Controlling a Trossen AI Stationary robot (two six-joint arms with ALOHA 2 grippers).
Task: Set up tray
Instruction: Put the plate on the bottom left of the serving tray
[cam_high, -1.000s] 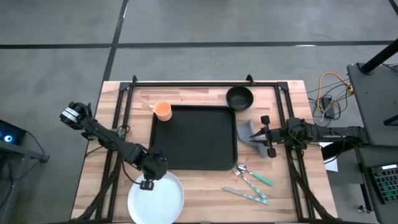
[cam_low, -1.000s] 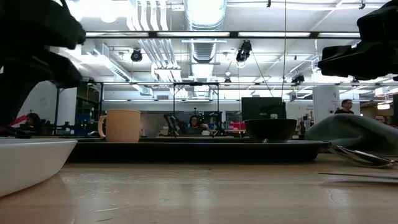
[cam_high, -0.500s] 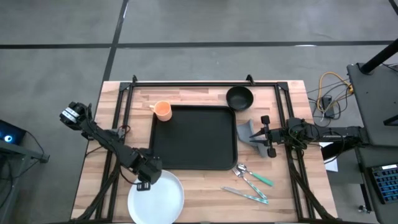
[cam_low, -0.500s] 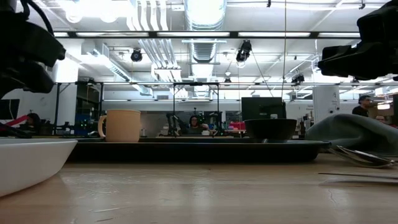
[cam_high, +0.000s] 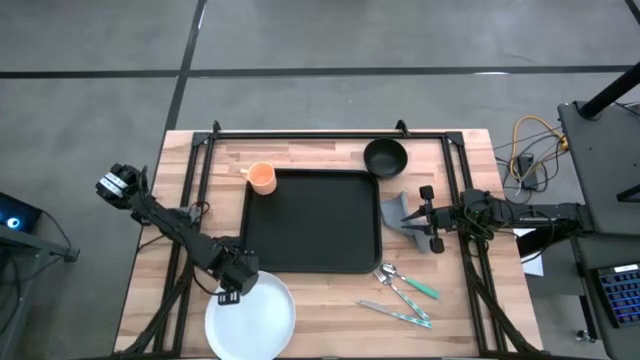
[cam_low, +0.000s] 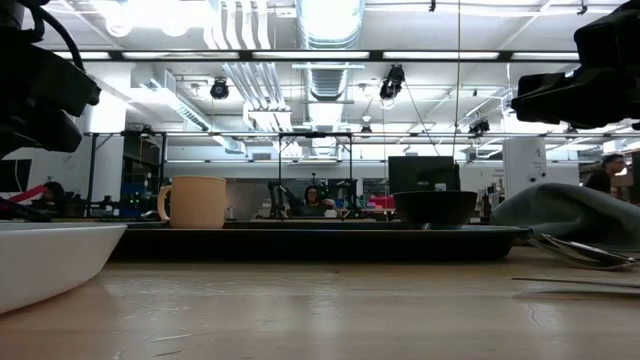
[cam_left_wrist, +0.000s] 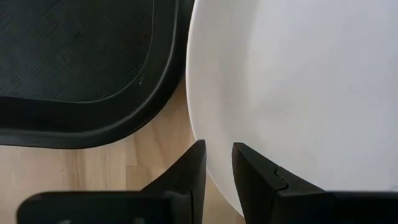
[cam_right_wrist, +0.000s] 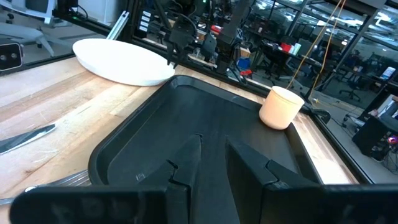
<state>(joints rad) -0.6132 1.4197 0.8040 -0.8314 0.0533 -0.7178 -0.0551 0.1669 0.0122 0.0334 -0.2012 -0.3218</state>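
The wooden table (cam_high: 320, 300) lay under both my hands. The tray (cam_high: 310, 220), black, with the orange cup on one corner, sat flat on it between them: one rounded corner lay just beside my left gripper (cam_high: 232, 292), and its far side edge lay just ahead of my right gripper (cam_high: 410, 222), which pointed across it.

My left gripper hovered over the near rim of the white plate (cam_high: 255, 320), where plate and tray corner almost met. Its two fingers (cam_left_wrist: 196, 171) stood only a narrow slit apart and pinched nothing; from table height it hung clear above the plate.

My right gripper waited on the other side of the tray, its fingers likewise a thin gap apart with nothing between them. The grey cloth (cam_high: 393, 212) lay crumpled under it, against the tray's side.

The black bowl (cam_high: 385, 157) stood beyond the tray's corner, off to one side of my right hand. The orange cup (cam_high: 262, 178) stood at the opposite corner, well ahead of that hand. The cutlery (cam_high: 405, 290) lay loose on the wood, near my right hand's other side.
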